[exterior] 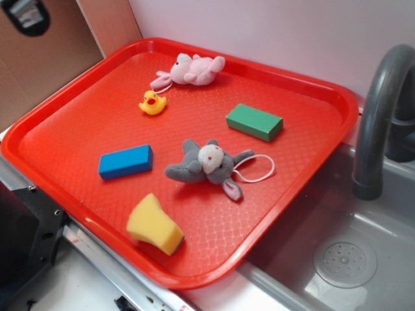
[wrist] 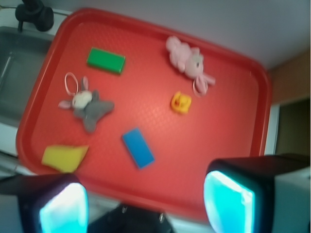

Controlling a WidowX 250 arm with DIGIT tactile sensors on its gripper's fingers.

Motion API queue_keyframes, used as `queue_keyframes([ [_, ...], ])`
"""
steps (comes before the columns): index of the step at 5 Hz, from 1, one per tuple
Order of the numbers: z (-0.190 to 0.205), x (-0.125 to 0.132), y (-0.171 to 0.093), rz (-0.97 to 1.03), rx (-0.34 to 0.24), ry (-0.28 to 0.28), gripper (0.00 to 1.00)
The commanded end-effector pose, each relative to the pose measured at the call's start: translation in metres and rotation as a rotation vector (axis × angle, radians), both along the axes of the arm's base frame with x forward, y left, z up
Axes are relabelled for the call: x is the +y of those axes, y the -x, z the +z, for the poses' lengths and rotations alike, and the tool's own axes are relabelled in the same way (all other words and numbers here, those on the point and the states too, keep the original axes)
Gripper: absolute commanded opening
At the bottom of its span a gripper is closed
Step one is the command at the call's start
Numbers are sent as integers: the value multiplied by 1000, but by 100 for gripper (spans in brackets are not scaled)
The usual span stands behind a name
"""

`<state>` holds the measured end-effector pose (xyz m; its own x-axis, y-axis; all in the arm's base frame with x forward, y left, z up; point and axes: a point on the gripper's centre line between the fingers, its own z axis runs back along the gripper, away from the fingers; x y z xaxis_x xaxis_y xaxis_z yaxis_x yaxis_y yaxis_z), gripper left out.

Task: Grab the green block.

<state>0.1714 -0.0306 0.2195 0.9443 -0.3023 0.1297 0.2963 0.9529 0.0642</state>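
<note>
Six small things lie spread on the red plastic tray with the raised rim [exterior: 39, 116], each with free space around it, so that any one can be reached from above without touching a neighbour. The small flat green rectangular block [exterior: 254, 122] rests on its broad face toward the far right part of the tray, close to the side where the grey sink with its dark curved faucet [exterior: 379, 110] stands. Nothing touches it; the grey plush animal with a white face and a white loop [exterior: 207, 165] is its nearest neighbour but lies clearly apart. The blue rectangular block of similar shape [exterior: 126, 161] sits on the other side of the plush animal, well away, so confusion is unlikely if colour is checked.

Further off are the pink plush toy [exterior: 191, 70], the little yellow rubber duck [exterior: 152, 103] and the yellow sponge wedge [exterior: 154, 225].

In the wrist view the gripper [wrist: 146, 204] hangs high above the near edge of the tray, its two fingers wide apart and holding nothing. I judge the approach has not begun; the arm must travel across to the block and align the fingers over its narrow sides.
</note>
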Motion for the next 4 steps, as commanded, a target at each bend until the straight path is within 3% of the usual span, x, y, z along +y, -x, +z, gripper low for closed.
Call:
queue_keyframes([
  [1, -17, -34, -76, -361, -76, -142, 100],
  [3, -97, -66, -113, -741, 97, -322, 100],
  [4, -149, -75, -126, -805, 194, -337, 100],
])
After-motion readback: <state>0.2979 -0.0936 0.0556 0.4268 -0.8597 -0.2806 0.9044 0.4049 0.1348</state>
